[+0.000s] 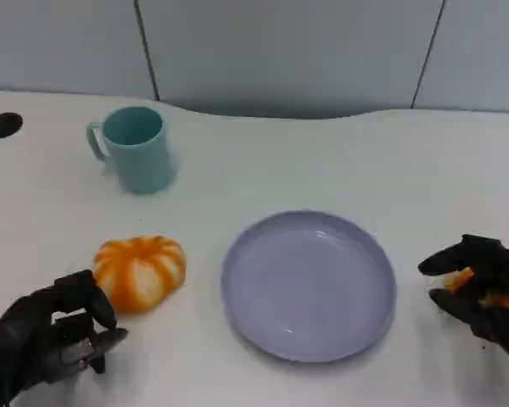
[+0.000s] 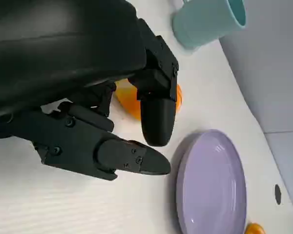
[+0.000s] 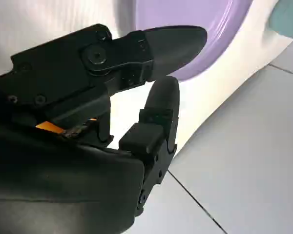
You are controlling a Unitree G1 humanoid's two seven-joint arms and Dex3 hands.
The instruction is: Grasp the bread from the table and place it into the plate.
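Orange striped bread point(image 1: 140, 271) lies at nine o'clock of my plate point(image 1: 309, 285). My left hand point(image 1: 55, 335), empty, fingers apart, sits beside it; reaching and closing comes next, I judge.

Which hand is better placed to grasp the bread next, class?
Probably the left hand: it sits empty right beside the bread. The right hand is across the plate and has something orange beside it.
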